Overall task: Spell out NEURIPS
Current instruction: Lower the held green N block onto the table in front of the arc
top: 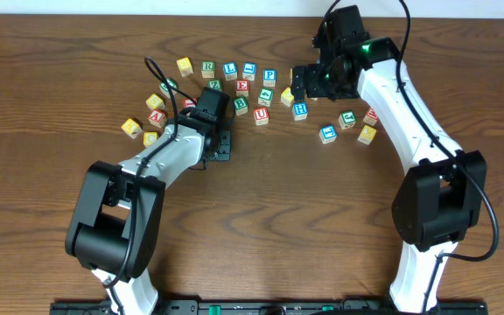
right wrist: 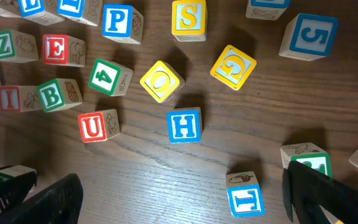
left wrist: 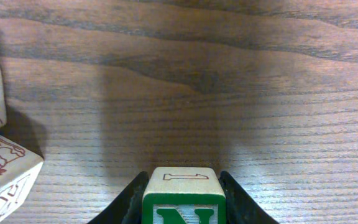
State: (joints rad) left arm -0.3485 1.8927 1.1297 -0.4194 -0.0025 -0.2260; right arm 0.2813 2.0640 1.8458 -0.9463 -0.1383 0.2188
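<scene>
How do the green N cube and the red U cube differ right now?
The N cube has green lettering; the U cube has red. The N cube is clamped in the left gripper; the U cube lies free on the table. Both are wooden letter cubes.

Loose arc of lettered cubes (top: 269, 77) on wooden table (top: 322, 210), between left arm (top: 160, 157) and right arm (top: 401, 96)

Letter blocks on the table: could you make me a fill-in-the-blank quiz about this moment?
The left hand is shut on a block with a green letter ___.
In the right wrist view, the red block left of the blue H block reads ___.
The right hand holds nothing and is wide ___.
The S block is coloured ___.
Missing words: N; U; open; yellow.
</scene>
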